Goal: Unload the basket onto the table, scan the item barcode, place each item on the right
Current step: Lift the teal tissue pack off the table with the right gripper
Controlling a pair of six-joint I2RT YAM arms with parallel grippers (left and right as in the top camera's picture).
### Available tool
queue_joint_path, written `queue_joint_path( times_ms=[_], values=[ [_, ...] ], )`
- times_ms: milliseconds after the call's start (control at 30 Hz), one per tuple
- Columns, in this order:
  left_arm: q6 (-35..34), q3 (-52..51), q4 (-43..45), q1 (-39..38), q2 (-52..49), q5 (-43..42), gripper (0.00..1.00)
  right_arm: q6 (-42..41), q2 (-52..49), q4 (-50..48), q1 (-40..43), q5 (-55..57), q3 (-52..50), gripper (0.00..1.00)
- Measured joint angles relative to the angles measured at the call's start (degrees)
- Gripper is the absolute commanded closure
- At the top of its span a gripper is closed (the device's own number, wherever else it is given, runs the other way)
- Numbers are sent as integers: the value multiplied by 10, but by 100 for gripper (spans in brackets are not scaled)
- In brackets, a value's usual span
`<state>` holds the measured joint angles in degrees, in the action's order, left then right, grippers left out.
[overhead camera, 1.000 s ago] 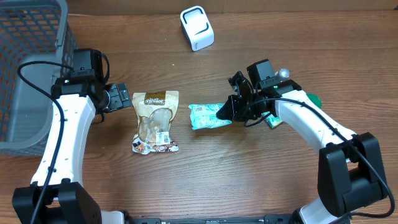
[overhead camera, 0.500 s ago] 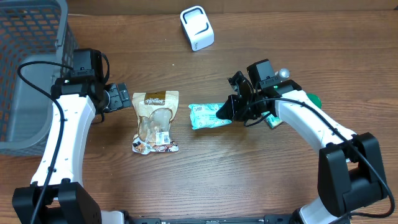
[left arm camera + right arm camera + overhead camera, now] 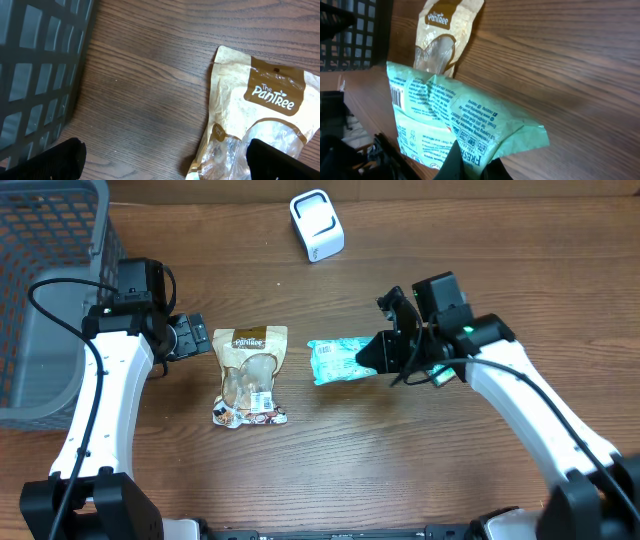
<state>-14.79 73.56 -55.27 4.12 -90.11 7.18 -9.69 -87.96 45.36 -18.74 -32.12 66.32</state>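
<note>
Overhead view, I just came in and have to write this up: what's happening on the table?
The right pincer is shut on one end of the green packet. The left pincer hangs open beside the brown pouch, not touching it. The white scanner sits at the far edge, well away from both.

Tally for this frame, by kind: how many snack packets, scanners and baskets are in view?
Packets: 2 (tan packet, green packet)
Scanner: 1 (scanner)
Basket: 1 (basket)
Total: 4
</note>
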Motion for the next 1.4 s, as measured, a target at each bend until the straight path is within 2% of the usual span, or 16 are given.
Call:
queue_joint_path(
  times_ms=[300,1133,1267,1400],
  values=[
    [0,0,0,0,0,0,0,8,103,67,0,32,0,96],
    [0,0,0,0,0,0,0,7,107,81,0,14,0,96],
    [0,0,0,0,0,0,1,8,107,81,0,13,0,90],
    [0,0,0,0,0,0,0,7,107,83,0,10,0,89]
  ],
)
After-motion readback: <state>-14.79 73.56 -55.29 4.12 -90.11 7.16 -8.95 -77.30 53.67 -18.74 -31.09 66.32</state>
